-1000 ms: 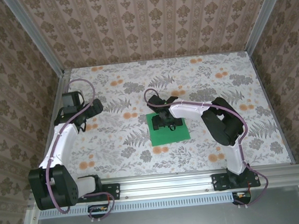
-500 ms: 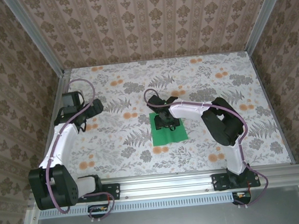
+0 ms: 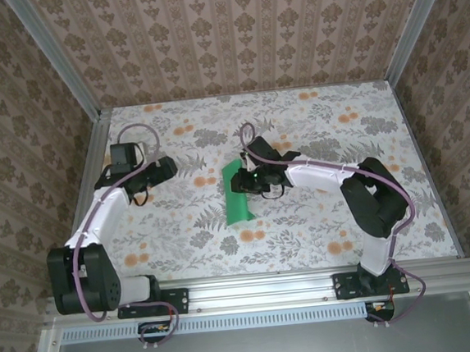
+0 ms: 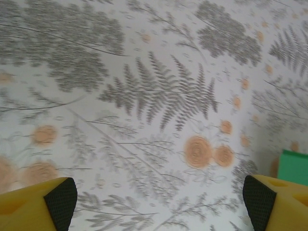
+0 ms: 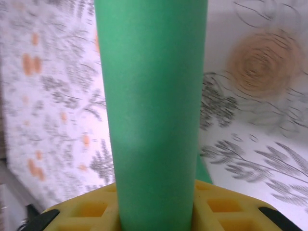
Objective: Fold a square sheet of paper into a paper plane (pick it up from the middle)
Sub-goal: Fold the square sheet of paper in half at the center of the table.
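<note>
The square sheet of paper is bright green and stands bowed into a narrow arch at the table's middle, one end resting on the cloth. My right gripper is shut on the sheet's middle. In the right wrist view the sheet rises as a curved green band from between my yellow fingers. My left gripper hovers to the left of the paper, open with nothing between its pads. A corner of the green sheet shows at the right edge of the left wrist view.
A floral tablecloth covers the table. Aluminium rails and patterned walls close it in on the left, back and right. Bare cloth lies on both sides of the paper.
My right gripper closed on the middle of the flat sheet, which bunched up into a narrow arch and shifted left. My left arm swung right toward the paper.
</note>
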Tool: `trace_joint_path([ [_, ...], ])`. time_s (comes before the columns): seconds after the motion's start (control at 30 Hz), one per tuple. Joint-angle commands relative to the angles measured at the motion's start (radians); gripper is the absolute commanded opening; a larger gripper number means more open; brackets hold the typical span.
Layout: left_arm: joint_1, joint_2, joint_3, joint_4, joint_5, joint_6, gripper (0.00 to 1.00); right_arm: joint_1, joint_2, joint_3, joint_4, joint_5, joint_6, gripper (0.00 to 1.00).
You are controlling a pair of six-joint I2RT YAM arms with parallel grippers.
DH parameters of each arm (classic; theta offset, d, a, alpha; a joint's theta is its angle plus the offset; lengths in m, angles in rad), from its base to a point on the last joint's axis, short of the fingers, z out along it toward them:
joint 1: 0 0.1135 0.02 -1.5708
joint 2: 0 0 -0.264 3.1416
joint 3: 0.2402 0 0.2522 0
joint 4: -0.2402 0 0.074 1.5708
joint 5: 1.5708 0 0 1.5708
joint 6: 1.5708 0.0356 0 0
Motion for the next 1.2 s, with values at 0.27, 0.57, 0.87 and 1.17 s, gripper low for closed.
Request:
trace_joint_path([
  [0.27, -0.244, 0.146, -0.009, 0.15, 0.088, -0.154, 0.83, -0.129, 0.074, -0.142, 0.233, -0.295, 0.079, 0.31],
  [0.57, -0.339, 0.244, 0.013, 0.219, 0.101, -0.217, 0.73, -0.18, 0.093, -0.137, 0.06, -0.235, -0.068, 0.31],
  [0.87, -0.384, 0.252, -0.023, 0.272, 0.069, -0.266, 0.67, -0.195, 0.119, -0.118, 0.006, -0.185, -0.106, 0.3],
  [1.17, -0.405, 0.297, -0.03, 0.327, 0.111, -0.307, 0.5, -0.196, 0.141, -0.101, -0.038, -0.154, -0.122, 0.3],
])
